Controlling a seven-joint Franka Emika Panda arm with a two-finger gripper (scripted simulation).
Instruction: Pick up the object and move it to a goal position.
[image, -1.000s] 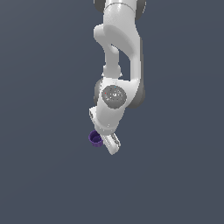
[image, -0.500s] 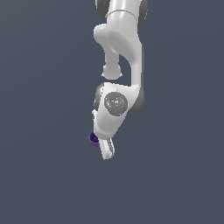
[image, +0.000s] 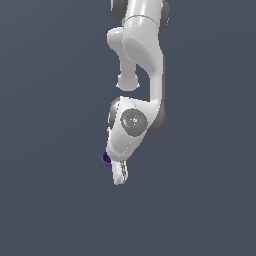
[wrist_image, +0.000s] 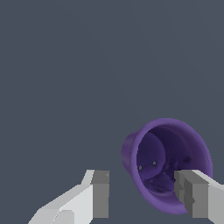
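Wrist view — purple cup (wrist_image: 168, 175), hollow, plain, beside the gripper (wrist_image: 144, 197).

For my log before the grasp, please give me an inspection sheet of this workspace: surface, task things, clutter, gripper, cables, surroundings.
Surface: plain dark grey-blue ground, bare where seen.
Job's things: small dark purple hollow cup, opening toward the wrist camera; mostly hidden behind the arm in the exterior view.
Clutter: nothing seen.
Gripper: white two-finger gripper open; one finger overlaps the cup's rim, contact cannot be told.
Cables: nothing seen.
Surroundings: white arm only.
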